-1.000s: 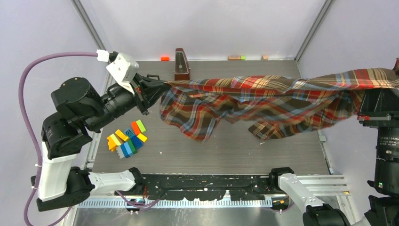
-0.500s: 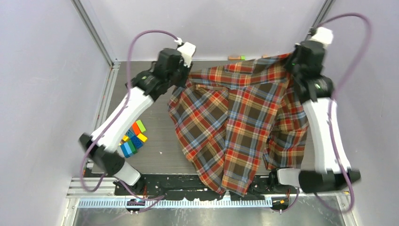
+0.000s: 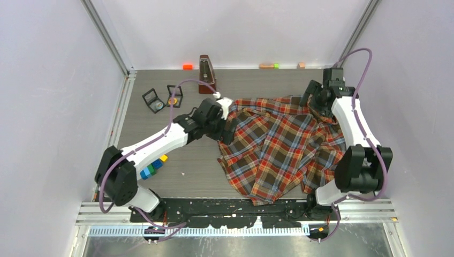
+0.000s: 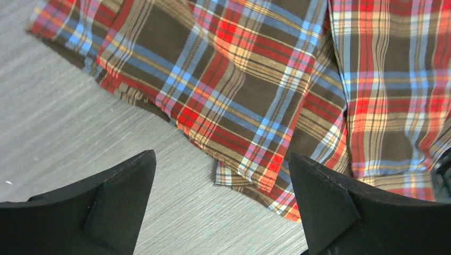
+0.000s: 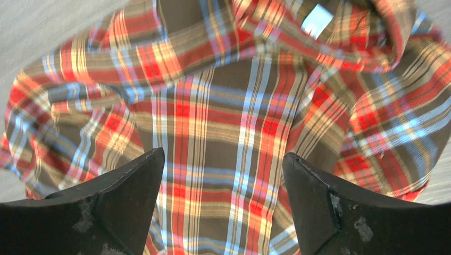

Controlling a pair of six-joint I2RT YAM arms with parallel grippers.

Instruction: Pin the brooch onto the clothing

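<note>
Here, clothing (image 3: 278, 144) lies beneath both end effectors (image 4: 220, 156) (image 5: 223, 154).

The clothing (image 3: 278, 150) lies on the table (image 3: 176, 182), right of centre. Left of it sit two cases (image 3: 163, 99), with blocks (image 3: 152, 167) nearer and a metronome (image 3: 206, 74) behind.

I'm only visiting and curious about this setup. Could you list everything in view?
plaid shirt: one; red, brown, light blue; lying on the table's right half
square cases: two; black-rimmed; back left
toy bricks: small pile; blue, green, yellow; left, partly under the arm
pyramid-shaped object: one; dark brown; back edge
small blocks: about four; orange, tan, green; along the back wall
table: one; grey
left gripper: black; open, above the shirt's edge
right gripper: black; open, above the shirt
</note>
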